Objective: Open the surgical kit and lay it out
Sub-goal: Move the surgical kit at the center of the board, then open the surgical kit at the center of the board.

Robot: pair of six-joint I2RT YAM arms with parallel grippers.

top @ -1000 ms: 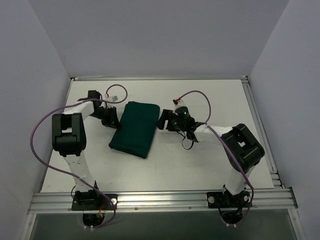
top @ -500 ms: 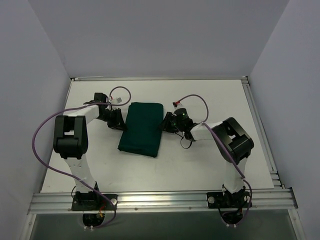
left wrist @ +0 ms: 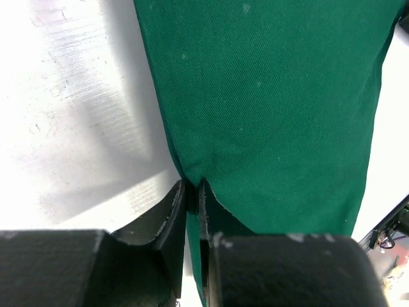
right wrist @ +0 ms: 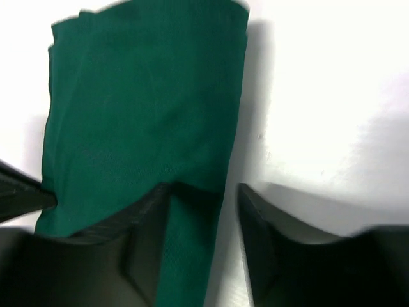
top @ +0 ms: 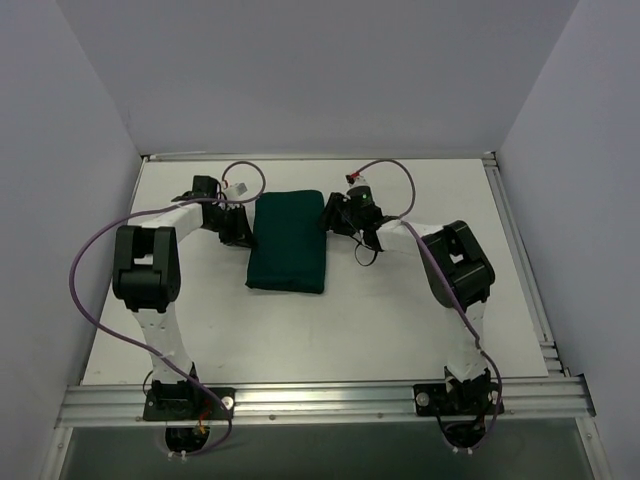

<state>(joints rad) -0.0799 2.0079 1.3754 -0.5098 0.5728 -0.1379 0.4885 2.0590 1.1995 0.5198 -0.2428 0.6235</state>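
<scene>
- Top external: surgical kit, a folded dark green cloth bundle, unopened, lies mid-worktop, a bit toward the far side. Left end effector touches its left edge about midway along; right end effector sits at the right edge, opposite. No tray or instruments visible; all wrapped.
- Left wrist: left end effector is nearly closed, fingers pinching a thin bit of cloth at the surgical kit edge, where it meets bare worktop. Rest of cloth lies flat & smooth.
- Right wrist (blurry): right end effector is approx half open, gripping nothing. One finger is over the surgical kit, the other over bare worktop, so the cloth edge runs btwn them.
- Step in hand, my read: finishing squaring up the still-wrapped kit. To do it well: keep the right side open, not closed on the bundle. Check the left pinch has enough cloth; it looks shallow & may slip. Then let go & leave the kit in place so contents don't shift or spill.
</scene>
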